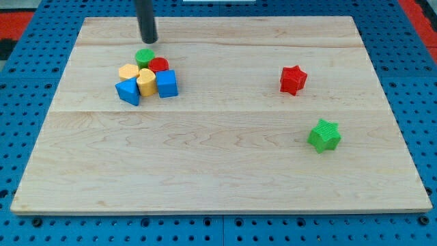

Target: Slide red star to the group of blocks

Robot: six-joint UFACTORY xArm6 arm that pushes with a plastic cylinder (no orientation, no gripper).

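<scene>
A pale wooden board (225, 164) is shown on a blue pegboard surface (20, 68). Eight blocks are counted. Six are clustered at the far left: a green cylinder (144, 57), a red cylinder (159, 65), a yellow hexagonal block (128, 71), a yellow block (146, 82), a blue cube (166, 84) and a blue wedge-like block (128, 91). The red star (293, 79) is set well apart on the right, with bare wood between it and the cluster. One green star (323, 134) is placed nearer, to its right. My tip (149, 41), the end of a dark rod holding nothing, is seen just beyond the green cylinder.

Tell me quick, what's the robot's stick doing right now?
My tip: no hand, holding nothing, just beyond the green block at the back of the group, far from the red star.
</scene>
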